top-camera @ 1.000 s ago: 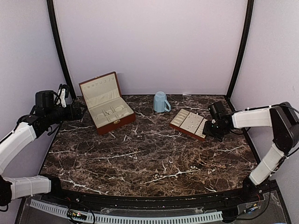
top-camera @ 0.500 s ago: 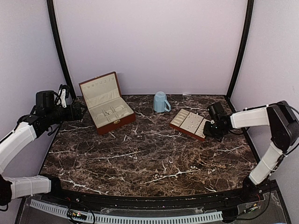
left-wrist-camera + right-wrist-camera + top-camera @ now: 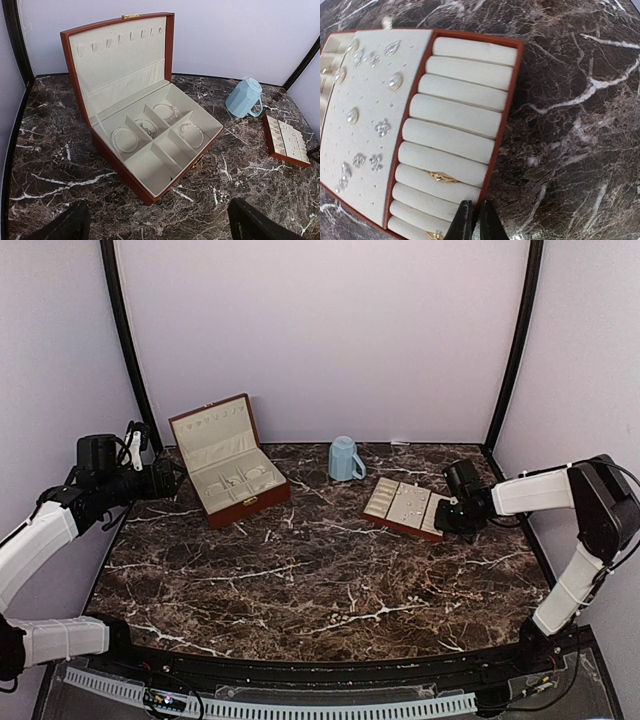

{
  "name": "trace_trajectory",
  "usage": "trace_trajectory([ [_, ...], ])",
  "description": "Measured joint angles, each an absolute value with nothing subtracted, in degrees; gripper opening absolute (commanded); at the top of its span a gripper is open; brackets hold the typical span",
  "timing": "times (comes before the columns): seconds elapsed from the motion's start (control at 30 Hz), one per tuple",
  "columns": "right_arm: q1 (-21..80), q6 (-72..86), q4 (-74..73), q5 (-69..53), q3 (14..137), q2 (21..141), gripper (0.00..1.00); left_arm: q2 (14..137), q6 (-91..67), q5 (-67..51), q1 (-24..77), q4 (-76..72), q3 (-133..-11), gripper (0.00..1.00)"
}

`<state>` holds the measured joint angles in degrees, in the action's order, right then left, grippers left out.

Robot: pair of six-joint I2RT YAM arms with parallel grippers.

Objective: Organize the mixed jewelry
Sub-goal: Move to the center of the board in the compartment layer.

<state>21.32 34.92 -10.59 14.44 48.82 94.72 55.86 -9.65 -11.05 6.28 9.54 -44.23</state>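
The right gripper (image 3: 476, 220), its fingers pressed almost together, pinches the rim of the jewelry tray (image 3: 509, 102) near the table's (image 3: 300, 580) right edge. It should move slowly and level, so the earrings (image 3: 395, 81) on its pad do not slip. The left gripper (image 3: 160, 222) is spread.

Right pincer (image 3: 474, 211) from wide to nearly closed at the slotted tray (image 3: 455, 115), itself slightly rotated.
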Motion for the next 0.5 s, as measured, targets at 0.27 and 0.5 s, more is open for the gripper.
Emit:
trace_trajectory([
  [0.27, 21.28, 30.30, -10.02, 15.00, 47.42, 93.58, 0.00, 55.96, -9.67, -11.33, 6.28, 9.54, -44.23, 0.99],
  [0.5, 22.33, 25.58, -10.09, 13.58, 44.49, 90.59, 0.00, 56.64, -9.67, -11.57, 6.28, 9.56, -44.23, 0.99],
])
